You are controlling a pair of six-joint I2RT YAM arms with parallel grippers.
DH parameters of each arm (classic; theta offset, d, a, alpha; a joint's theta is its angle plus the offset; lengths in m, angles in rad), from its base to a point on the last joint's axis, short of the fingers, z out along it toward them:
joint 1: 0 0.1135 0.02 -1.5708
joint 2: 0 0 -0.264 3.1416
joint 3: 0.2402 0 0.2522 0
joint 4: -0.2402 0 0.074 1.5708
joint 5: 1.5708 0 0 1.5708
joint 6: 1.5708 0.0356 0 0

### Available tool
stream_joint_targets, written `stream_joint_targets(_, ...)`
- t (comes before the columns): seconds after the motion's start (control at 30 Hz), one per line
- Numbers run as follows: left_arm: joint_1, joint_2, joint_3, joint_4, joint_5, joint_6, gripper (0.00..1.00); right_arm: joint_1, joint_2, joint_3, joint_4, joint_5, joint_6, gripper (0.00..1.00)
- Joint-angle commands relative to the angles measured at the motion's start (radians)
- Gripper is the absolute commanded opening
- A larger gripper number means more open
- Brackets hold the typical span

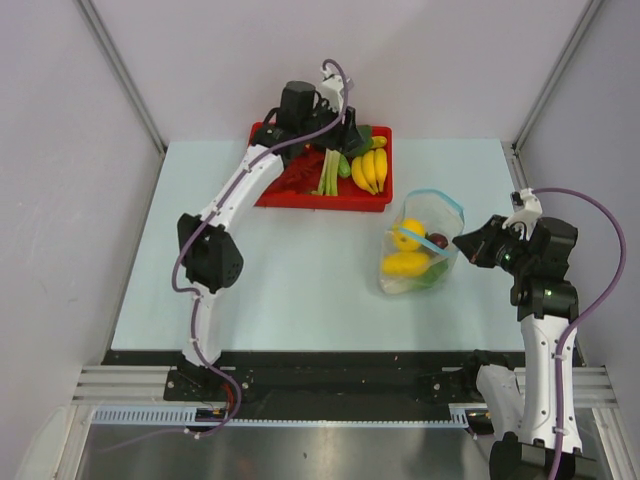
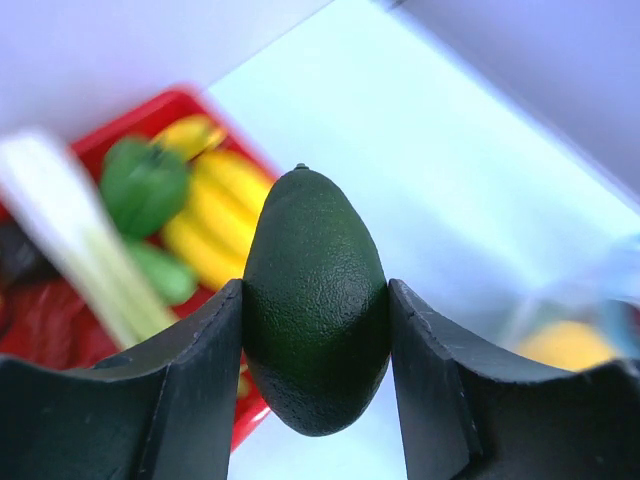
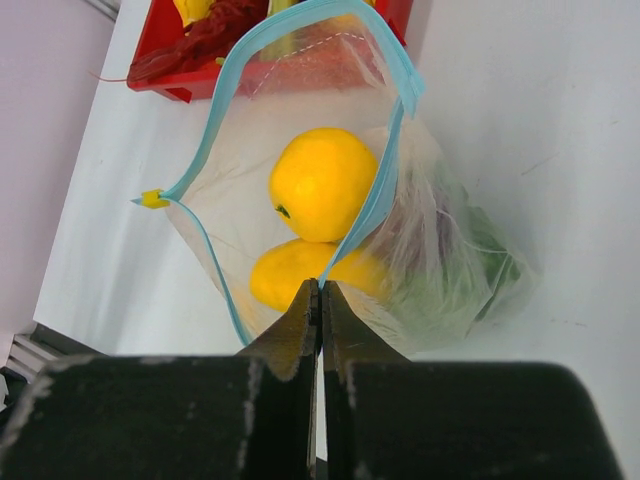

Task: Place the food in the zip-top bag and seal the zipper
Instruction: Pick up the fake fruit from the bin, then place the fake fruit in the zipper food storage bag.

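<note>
My left gripper (image 2: pixel 315 330) is shut on a dark green toy avocado (image 2: pixel 316 300) and holds it above the right part of the red tray (image 1: pixel 275 197); in the top view this gripper (image 1: pixel 352 128) hangs by the green pepper. The clear zip-top bag (image 1: pixel 420 245) stands open on the table with two yellow fruits (image 3: pixel 322 182), a dark purple piece and green leaves inside. My right gripper (image 3: pixel 321 292) is shut on the bag's blue zipper (image 3: pixel 385 170) at the near rim, holding the mouth open; it also shows in the top view (image 1: pixel 462 243).
The red tray holds yellow bananas (image 1: pixel 369 168), a green-white leek (image 1: pixel 329 172), a green pepper (image 2: pixel 145 185) and red pieces (image 1: pixel 300 175). Grey walls enclose the table on three sides. Bare table lies between tray and bag.
</note>
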State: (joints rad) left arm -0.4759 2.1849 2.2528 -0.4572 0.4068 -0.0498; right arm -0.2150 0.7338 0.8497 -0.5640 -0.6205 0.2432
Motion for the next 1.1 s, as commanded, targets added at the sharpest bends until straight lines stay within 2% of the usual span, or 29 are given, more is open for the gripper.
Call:
stream_joint_targets(0.0, -0.085, -0.161, -0.074, 0.069, 0.245, -0.051, 0.40, 0.011, -0.004, 0.003, 0.061, -0.022, 0.022, 0.00)
stream_joint_targets(0.13, -0.168, -0.250, -0.173, 0.118, 0.286, -0.035, 0.42, 0.020, -0.004, 0.002, 0.062, -0.015, 0.028, 0.00)
stream_joint_targets(0.27, -0.254, -0.257, -0.183, 0.023, 0.283, 0.030, 0.44, 0.023, -0.005, 0.002, 0.058, -0.018, 0.028, 0.00)
stream_joint_targets(0.43, -0.326, -0.238, -0.239, -0.015, 0.262, 0.069, 0.45, 0.023, -0.016, 0.003, 0.039, -0.027, 0.019, 0.00)
stream_joint_targets(0.63, -0.394, -0.186, -0.266, -0.047, 0.210, 0.100, 0.54, 0.022, -0.022, 0.000, 0.023, -0.045, 0.007, 0.00)
stream_joint_targets(0.67, -0.397, -0.177, -0.260, -0.051, 0.190, 0.096, 0.66, 0.019, -0.027, 0.000, 0.019, -0.047, 0.005, 0.00)
stream_joint_targets(0.73, -0.397, -0.174, -0.248, -0.052, 0.168, 0.067, 0.82, 0.017, -0.033, 0.000, 0.010, -0.056, -0.001, 0.00)
stream_joint_targets(0.77, -0.395, -0.183, -0.237, -0.052, 0.161, 0.062, 0.95, 0.016, -0.036, 0.000, 0.007, -0.058, -0.002, 0.00)
stream_joint_targets(0.8, -0.383, -0.192, -0.234, -0.051, 0.161, 0.057, 0.99, 0.013, -0.039, 0.000, -0.002, -0.059, -0.005, 0.00)
stream_joint_targets(0.87, -0.356, -0.221, -0.258, -0.018, 0.193, 0.012, 1.00, 0.008, -0.040, 0.002, -0.013, -0.065, -0.016, 0.00)
stream_joint_targets(0.93, -0.285, -0.293, -0.307, 0.023, 0.297, -0.021, 1.00, 0.000, -0.042, 0.000, -0.016, -0.076, -0.025, 0.00)
stream_joint_targets(1.03, -0.190, -0.448, -0.537, 0.179, 0.413, 0.014, 1.00, -0.006, -0.048, 0.000, -0.017, -0.088, -0.031, 0.00)
stream_joint_targets(1.07, -0.172, -0.483, -0.673, 0.259, 0.429, 0.033, 1.00, -0.007, -0.048, 0.002, -0.019, -0.090, -0.033, 0.00)
